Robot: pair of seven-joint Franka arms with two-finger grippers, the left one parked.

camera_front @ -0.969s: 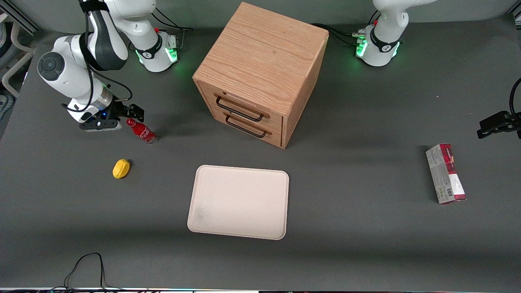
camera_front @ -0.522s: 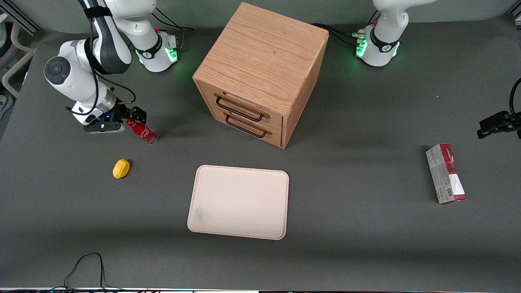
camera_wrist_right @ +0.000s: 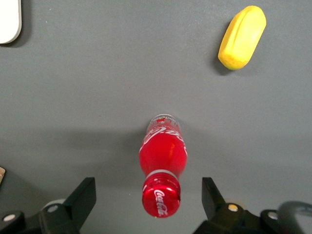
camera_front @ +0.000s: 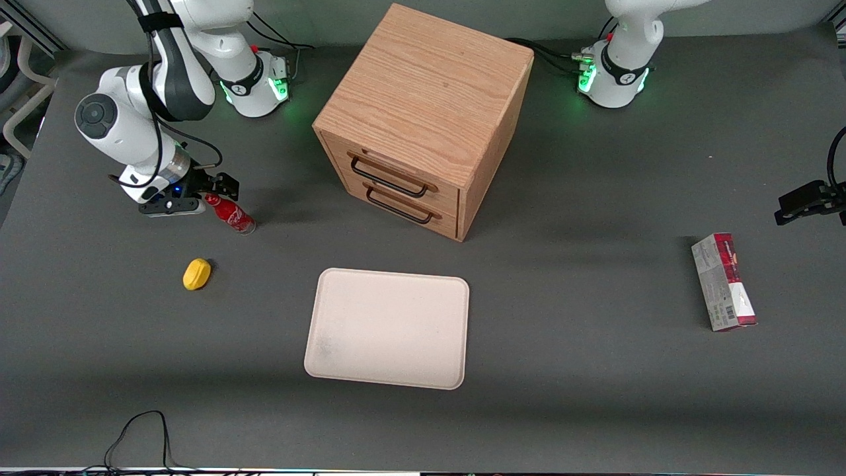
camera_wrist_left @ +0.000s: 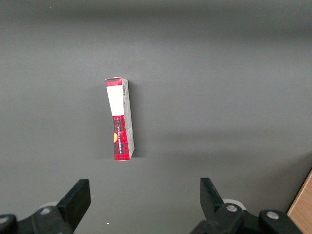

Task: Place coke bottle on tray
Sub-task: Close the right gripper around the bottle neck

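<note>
The coke bottle is a slim red bottle with a red cap and a clear base. It stands on the grey table toward the working arm's end, farther from the front camera than the tray. My right gripper hangs just above it, open, with the cap between the two fingers and a wide gap at each side. Nothing is held. The tray is a flat cream-pink rectangle lying near the middle of the table, in front of the cabinet; one corner of it shows in the right wrist view.
A yellow lemon-like lump lies near the bottle, closer to the front camera. A wooden two-drawer cabinet stands at mid-table. A red and grey carton lies toward the parked arm's end.
The right arm has shifted slightly toward the bottle and come lower, bringing the open fingers around the cap. The bottle has not moved.
</note>
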